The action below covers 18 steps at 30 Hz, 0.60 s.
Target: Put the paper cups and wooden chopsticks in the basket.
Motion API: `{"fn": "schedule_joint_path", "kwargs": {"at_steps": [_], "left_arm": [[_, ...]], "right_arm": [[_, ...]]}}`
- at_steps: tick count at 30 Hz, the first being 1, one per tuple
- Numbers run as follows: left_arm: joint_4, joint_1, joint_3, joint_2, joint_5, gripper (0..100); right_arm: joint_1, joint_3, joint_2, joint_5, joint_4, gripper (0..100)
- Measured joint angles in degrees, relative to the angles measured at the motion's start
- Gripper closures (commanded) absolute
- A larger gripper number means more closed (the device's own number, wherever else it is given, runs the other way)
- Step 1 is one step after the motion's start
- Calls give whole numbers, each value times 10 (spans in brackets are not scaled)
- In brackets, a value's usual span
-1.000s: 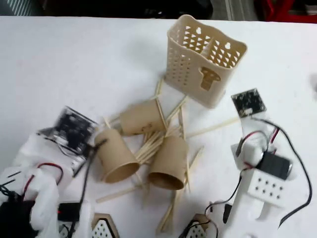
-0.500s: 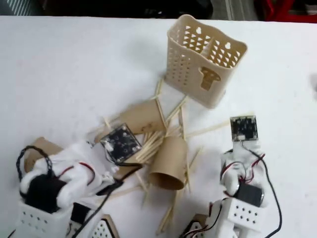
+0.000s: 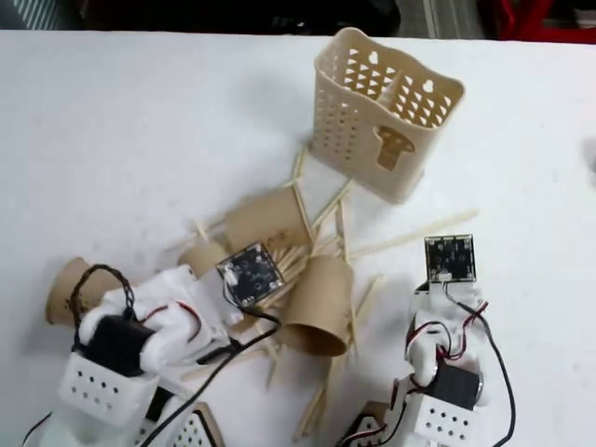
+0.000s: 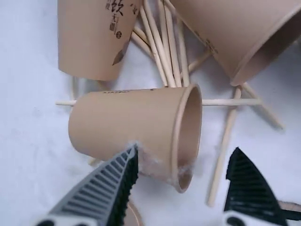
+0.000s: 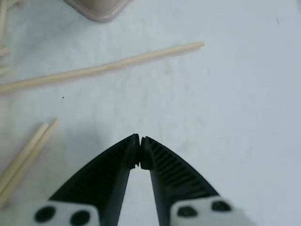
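Several tan paper cups lie on their sides among scattered wooden chopsticks in the middle of the table. One cup lies right at my left gripper, which is open; one finger touches the cup's side and the other stands just past its rim. Two more cups lie beyond it over a bundle of chopsticks. The cream basket stands upright at the back. My right gripper is shut and empty above bare table, short of a single chopstick.
Another cup lies apart at the far left beside the left arm. The right arm sits near the front edge, right of the pile. A corner of the basket's base shows in the right wrist view.
The left arm swung in from the left onto the pile and now straddles a cup, uncovering the far-left cup. The right arm drew back toward the front edge.
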Motion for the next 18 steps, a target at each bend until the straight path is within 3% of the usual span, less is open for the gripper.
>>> {"fn": "schedule_joint_path", "kwargs": {"at_steps": [5, 18], "left_arm": [[-37, 0, 51, -3, -26, 722], [-117, -33, 62, 0, -32, 941]], "right_arm": [[0, 0, 0, 1, 0, 980], [0, 0, -1, 1, 99, 978]]}}
